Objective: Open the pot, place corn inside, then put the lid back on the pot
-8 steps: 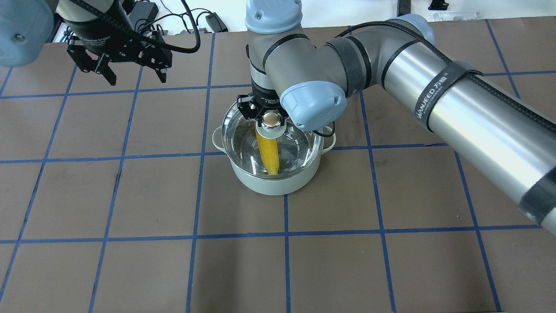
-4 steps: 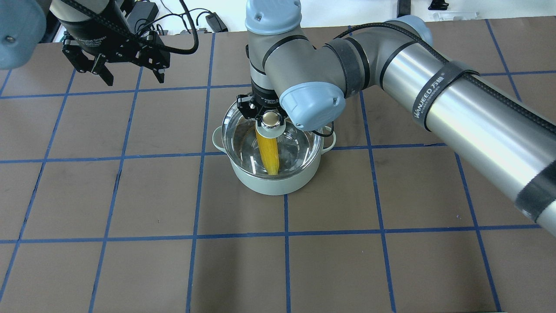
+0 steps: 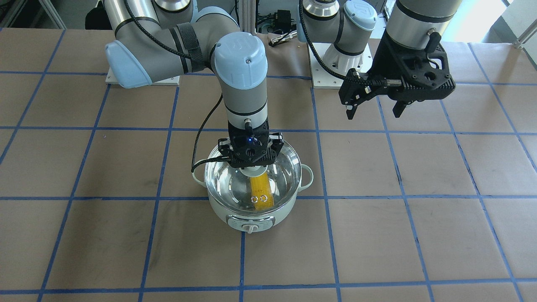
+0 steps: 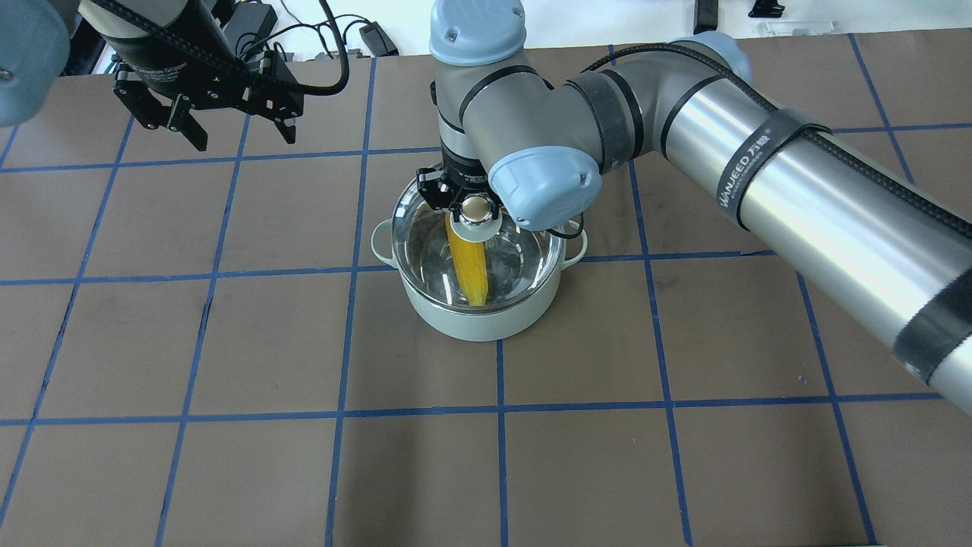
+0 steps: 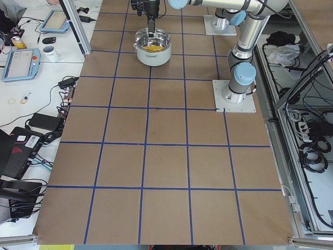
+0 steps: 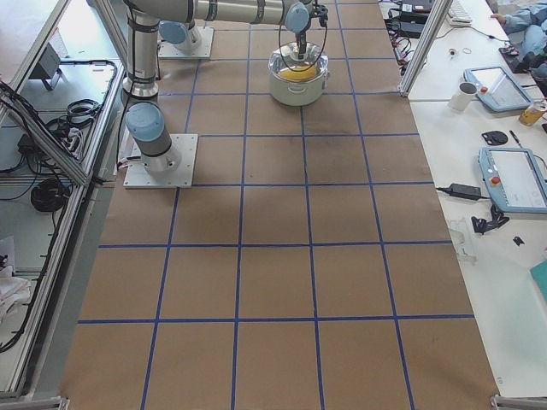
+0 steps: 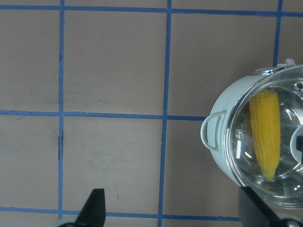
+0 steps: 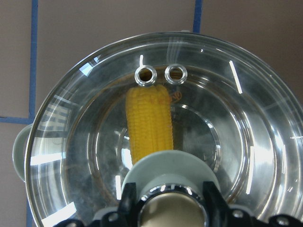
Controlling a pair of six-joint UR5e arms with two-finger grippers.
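The mint-green pot (image 4: 471,323) stands mid-table, its dial (image 3: 250,228) facing away from the robot. The yellow corn (image 4: 467,266) lies inside it, seen through the glass. The clear lid (image 4: 524,258) covers the pot's mouth. I cannot tell whether it sits fully on the rim. My right gripper (image 4: 474,207) is shut on the lid's knob (image 8: 170,208), fingers on both sides of it. My left gripper (image 4: 231,137) is open and empty, hanging above the table to the far left of the pot. Its wrist view shows the pot's side handle (image 7: 210,132) and the corn (image 7: 266,127).
The brown table mat (image 4: 228,342) has blue tape grid lines. Cables and a power brick (image 4: 250,19) lie beyond the table's far edge. The right arm's wrist (image 4: 539,178) hangs over the pot's far right side. The right gripper's black cord (image 3: 199,142) loops beside the wrist.
The left gripper has hardly moved. The right gripper and the lid have stayed in place over the pot.
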